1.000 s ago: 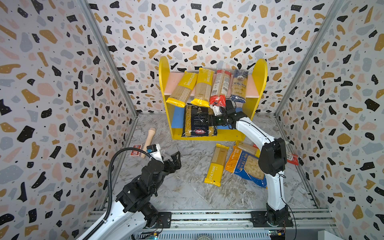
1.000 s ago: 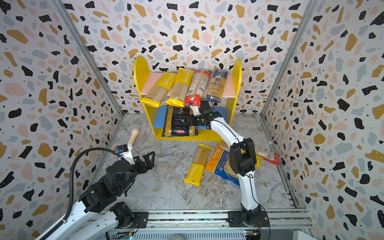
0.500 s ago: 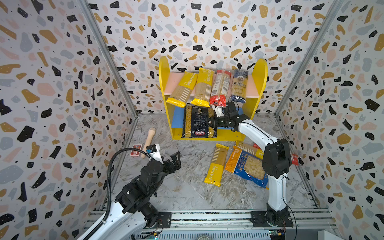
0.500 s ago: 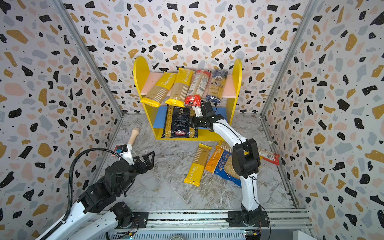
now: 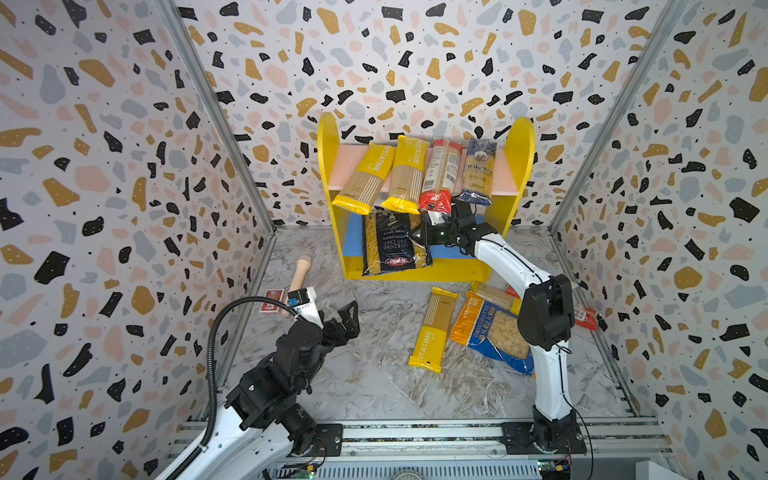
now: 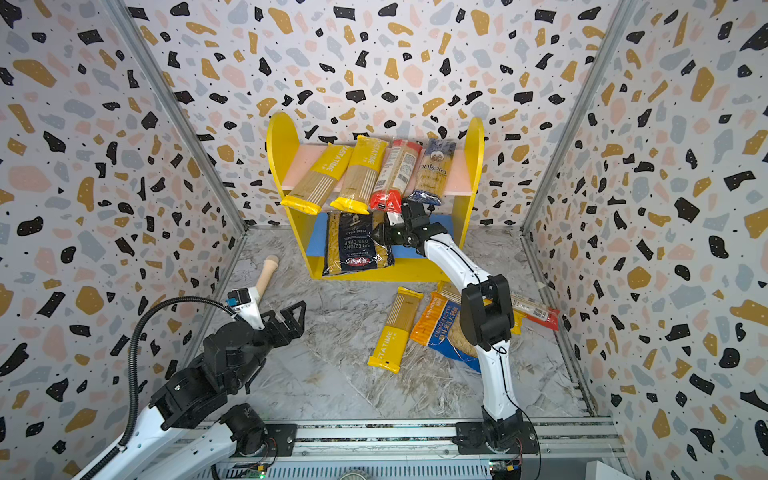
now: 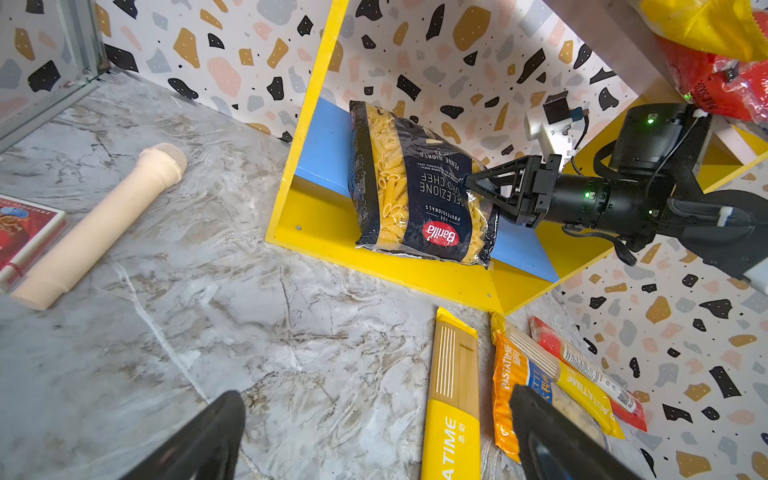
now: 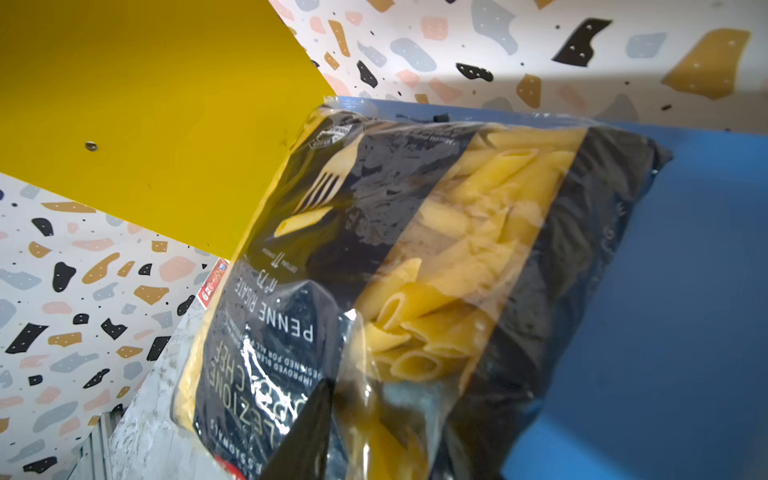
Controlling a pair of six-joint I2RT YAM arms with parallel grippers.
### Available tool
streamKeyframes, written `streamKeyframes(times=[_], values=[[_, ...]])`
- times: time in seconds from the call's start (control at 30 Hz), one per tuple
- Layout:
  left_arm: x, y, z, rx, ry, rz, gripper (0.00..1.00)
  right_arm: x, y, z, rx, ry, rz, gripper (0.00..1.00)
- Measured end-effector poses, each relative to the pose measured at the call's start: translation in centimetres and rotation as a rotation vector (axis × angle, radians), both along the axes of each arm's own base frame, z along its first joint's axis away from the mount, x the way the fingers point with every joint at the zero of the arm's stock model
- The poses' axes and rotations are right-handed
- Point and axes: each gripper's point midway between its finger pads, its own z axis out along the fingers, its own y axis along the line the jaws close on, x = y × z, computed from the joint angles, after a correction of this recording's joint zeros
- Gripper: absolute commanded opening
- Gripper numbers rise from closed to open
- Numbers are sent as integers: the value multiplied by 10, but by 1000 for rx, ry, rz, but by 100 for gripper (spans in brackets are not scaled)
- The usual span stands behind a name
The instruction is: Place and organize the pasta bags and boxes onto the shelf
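Penne bag (image 7: pixel 415 195) on the lower board (image 7: pixel 324 149) of the shelf (image 7: pixel 332 241) looks heavy, floppy, slick; best pinched at its side seam; right gripper (image 7: pixel 471 185) sits there, jaws near together, clamped or not I cannot tell; left gripper (image 5: pixel 347 322) gapes, well clear of the shelf.

Nine pasta packs (image 5: pixel 365 176) (image 5: pixel 406 174) (image 5: pixel 440 174) (image 5: pixel 478 172) (image 5: pixel 395 245) (image 5: pixel 434 328) (image 5: pixel 492 332) (image 5: pixel 496 295) (image 5: pixel 584 318), one shelf (image 5: pixel 519 149), one wooden stick (image 5: pixel 299 274), one red card box (image 5: pixel 272 300)
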Motion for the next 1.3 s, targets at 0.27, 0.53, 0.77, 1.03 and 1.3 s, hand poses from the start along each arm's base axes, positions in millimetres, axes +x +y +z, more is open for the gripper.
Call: streamKeyframes(times=[0.27,0.53,0.77,1.03,1.3], values=[[-1,3,1,21,4,5,99,8,26,-3,36,10,43,38],[1,5,4,38,-6,18,100,3,31,-2,53,37,48,37],[10,-5,-24,37,46,10,99,3,31,-2,80,58,55,40],[31,-35,-85,28,153,-31,98,3,28,-6,111,62,78,41],[69,-61,-110,23,167,-29,97,2,16,-16,148,93,91,42]])
